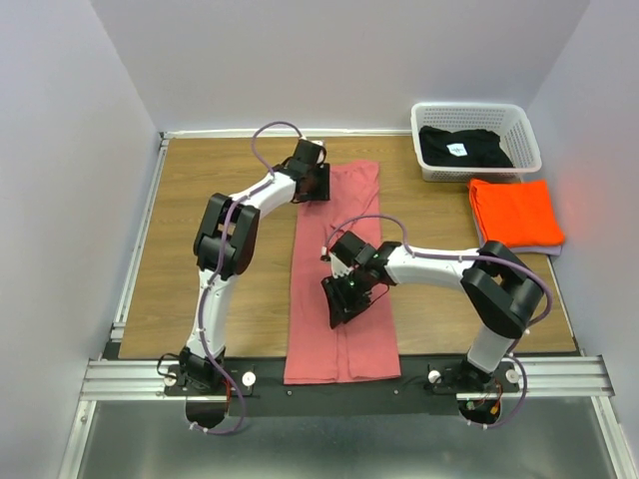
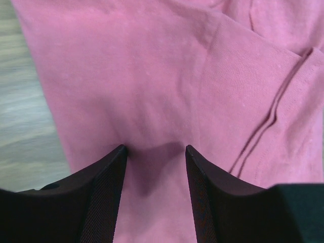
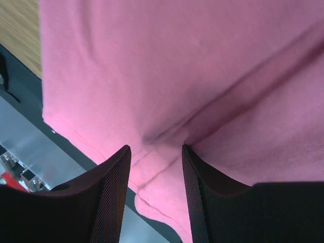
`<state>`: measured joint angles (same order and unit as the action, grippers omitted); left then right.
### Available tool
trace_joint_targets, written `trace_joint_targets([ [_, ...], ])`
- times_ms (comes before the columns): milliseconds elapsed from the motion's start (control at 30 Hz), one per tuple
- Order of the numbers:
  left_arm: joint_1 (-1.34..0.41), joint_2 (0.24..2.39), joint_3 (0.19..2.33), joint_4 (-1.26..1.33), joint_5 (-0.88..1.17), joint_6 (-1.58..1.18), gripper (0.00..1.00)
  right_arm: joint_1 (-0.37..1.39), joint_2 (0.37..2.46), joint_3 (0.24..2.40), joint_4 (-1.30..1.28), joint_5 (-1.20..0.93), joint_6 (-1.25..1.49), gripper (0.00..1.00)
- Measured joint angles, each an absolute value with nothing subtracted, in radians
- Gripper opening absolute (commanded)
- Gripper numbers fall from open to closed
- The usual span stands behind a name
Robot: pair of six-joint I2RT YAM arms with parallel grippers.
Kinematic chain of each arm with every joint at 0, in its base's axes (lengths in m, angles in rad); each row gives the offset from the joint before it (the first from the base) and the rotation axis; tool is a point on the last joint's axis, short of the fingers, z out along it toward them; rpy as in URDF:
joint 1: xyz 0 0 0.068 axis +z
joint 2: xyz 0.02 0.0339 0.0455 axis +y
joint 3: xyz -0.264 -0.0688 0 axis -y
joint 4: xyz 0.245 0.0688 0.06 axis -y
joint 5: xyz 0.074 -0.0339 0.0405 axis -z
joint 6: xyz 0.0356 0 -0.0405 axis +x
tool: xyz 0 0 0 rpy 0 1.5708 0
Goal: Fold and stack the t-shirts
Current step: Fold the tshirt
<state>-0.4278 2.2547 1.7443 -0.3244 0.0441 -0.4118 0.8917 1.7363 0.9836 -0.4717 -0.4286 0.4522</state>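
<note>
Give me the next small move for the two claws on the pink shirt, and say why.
Probably keep both claws part open and move them over the cloth. The left claw and right claw both stand open with tips down on the pink t-shirt, which lies as a long strip, not yet folded crosswise.

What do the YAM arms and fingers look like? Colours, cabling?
Left arm and right arm: white links, black joint housings, a lavender cable looping along each. Fingers: black tapered wedges with mesh-textured inner faces. No markings visible.
</note>
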Motion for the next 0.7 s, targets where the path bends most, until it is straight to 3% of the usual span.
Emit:
trace_joint_targets([
  [300, -0.434, 2.126, 1.716, -0.324, 0.009, -0.405, 0.58, 0.791, 1.682, 1.176, -0.525, -0.302, 0.441, 0.5],
  [633, -0.34, 1.586, 1.413, -0.205, -0.14, -0.434, 0.58, 0.516, 1.779, 1.497, -0.538, -0.045, 0.417, 0.47],
  [700, -0.345, 1.503, 1.32, -0.197, -0.149, -0.432, 0.57, 0.501, 1.859, 1.585, -0.539, 0.018, 0.418, 0.41],
])
